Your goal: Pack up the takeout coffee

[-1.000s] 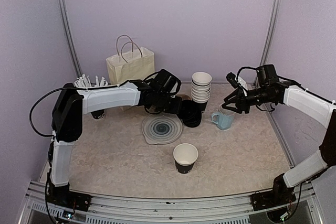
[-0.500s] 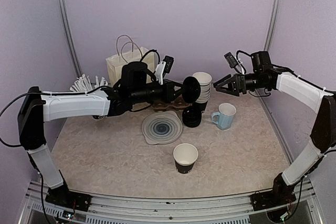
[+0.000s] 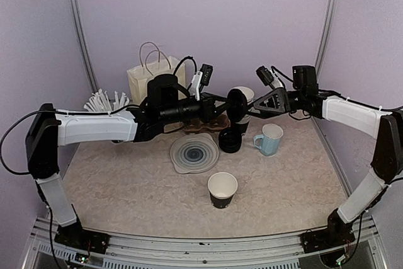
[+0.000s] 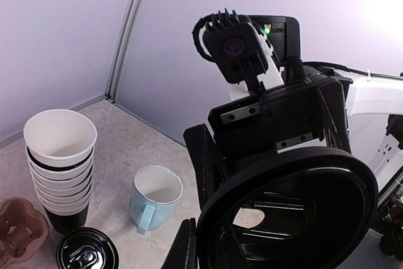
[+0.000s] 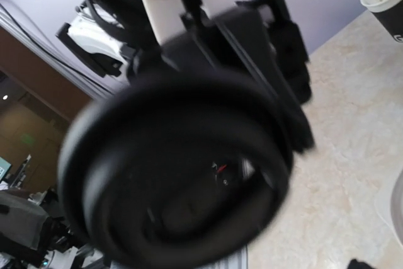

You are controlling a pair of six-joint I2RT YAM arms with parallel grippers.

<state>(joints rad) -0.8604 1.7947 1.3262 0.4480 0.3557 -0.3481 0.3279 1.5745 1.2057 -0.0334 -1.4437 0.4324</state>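
My left gripper is shut on a round black lid, held on edge in the air over the back of the table. In the left wrist view the lid fills the lower right, with one of my fingers beside it. My right gripper is open just right of the lid, facing it and apart from it. Its wrist view shows mostly the blurred lid up close. The black paper takeout coffee cup stands near the front with its white inside showing.
Below the lid sit a stack of black lids, a stack of paper cups, a light blue mug and a brown cup carrier. A grey round mat, a paper bag and a cup of white sticks lie to the left.
My left gripper lifted the lid off the lid stack and carried it up and right. My right gripper opened wide and moved left and up toward it.
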